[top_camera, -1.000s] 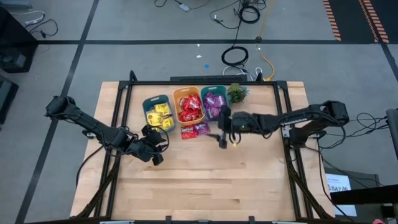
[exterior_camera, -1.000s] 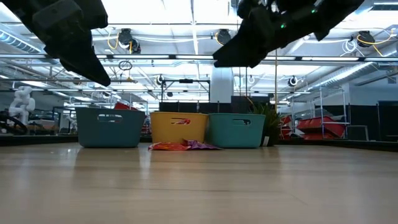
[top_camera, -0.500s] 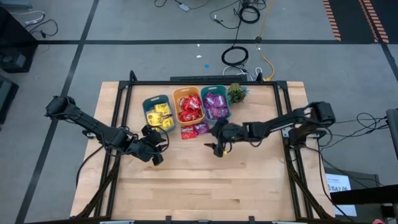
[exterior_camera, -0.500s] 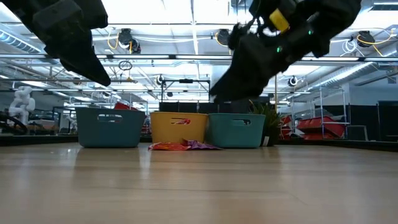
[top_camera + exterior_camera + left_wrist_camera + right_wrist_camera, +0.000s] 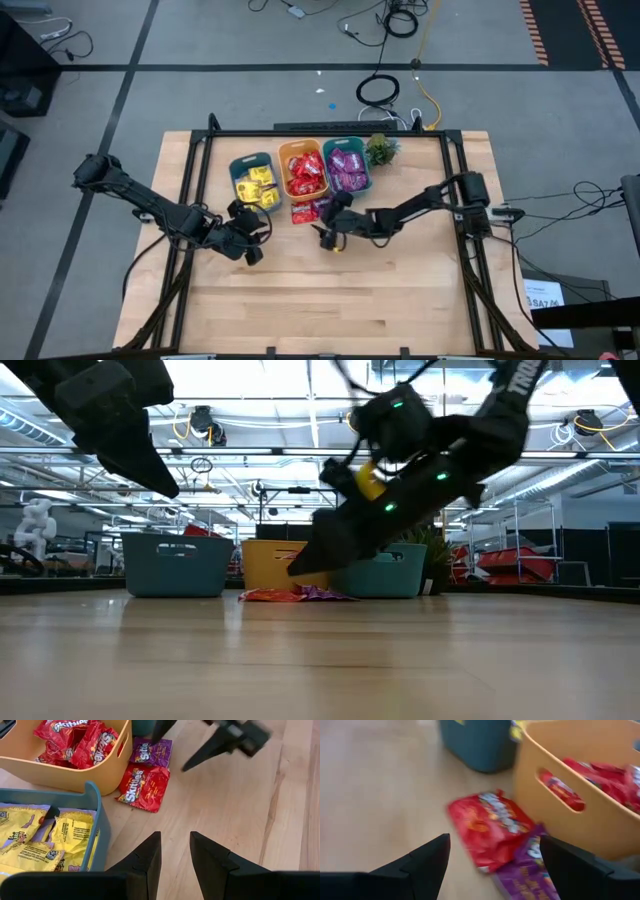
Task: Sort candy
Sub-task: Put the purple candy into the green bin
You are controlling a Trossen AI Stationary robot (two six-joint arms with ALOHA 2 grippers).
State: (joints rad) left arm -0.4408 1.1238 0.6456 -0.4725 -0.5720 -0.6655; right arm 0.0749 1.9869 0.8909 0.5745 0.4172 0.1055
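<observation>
Two loose candy packets lie flat on the table in front of the orange bin: a red one (image 5: 303,214) (image 5: 487,827) (image 5: 145,787) and a purple one (image 5: 323,207) (image 5: 525,872) (image 5: 151,752). My right gripper (image 5: 325,238) (image 5: 495,852) (image 5: 300,565) hovers open just near of them, slanting down, touching nothing. My left gripper (image 5: 250,250) (image 5: 175,842) waits near the teal bin of yellow candy (image 5: 255,183), fingers slightly apart and empty.
Three bins stand in a row at the far side: teal with yellow packets (image 5: 92,800), orange with red packets (image 5: 305,150), teal with purple packets (image 5: 346,143). A small green plant (image 5: 380,150) stands right of them. Bare wood lies on the near half of the table (image 5: 330,300).
My right gripper has swung from in front of the purple bin toward the table's left and near side, dropping lower and tipping down toward the two loose packets. The packets have stayed where they lay.
</observation>
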